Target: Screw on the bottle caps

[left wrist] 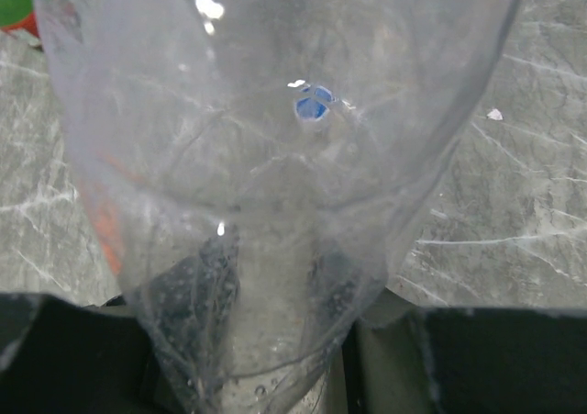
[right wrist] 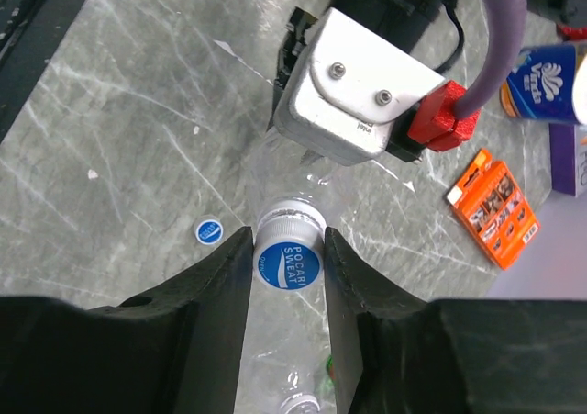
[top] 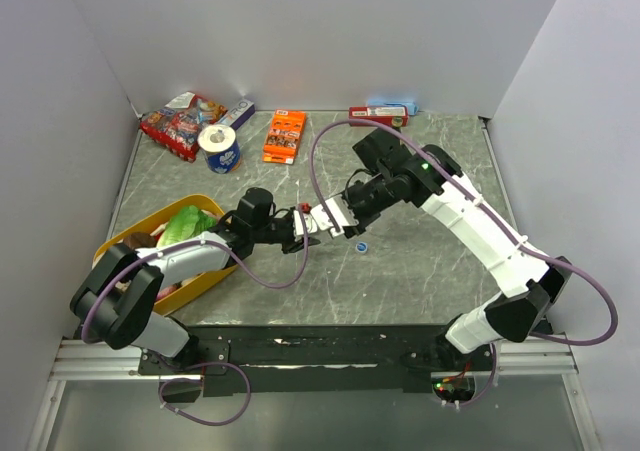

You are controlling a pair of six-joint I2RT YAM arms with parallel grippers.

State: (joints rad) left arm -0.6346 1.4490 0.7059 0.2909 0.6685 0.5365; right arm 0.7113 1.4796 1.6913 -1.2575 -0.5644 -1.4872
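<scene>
Pinching the round blue screw cap (right wrist: 288, 265) between its jaws, my right gripper (right wrist: 287, 240) has it sitting on the neck of the small clear plastic bottle (left wrist: 275, 203). My left gripper (top: 303, 233), straight ahead, is clamped tight on that bottle. If I twist with the cap tilted, the thread may cross. The thin bottle could also spin in the left jaws. A second blue cap (right wrist: 209, 231) lies on the table, right of my fingers.
</scene>
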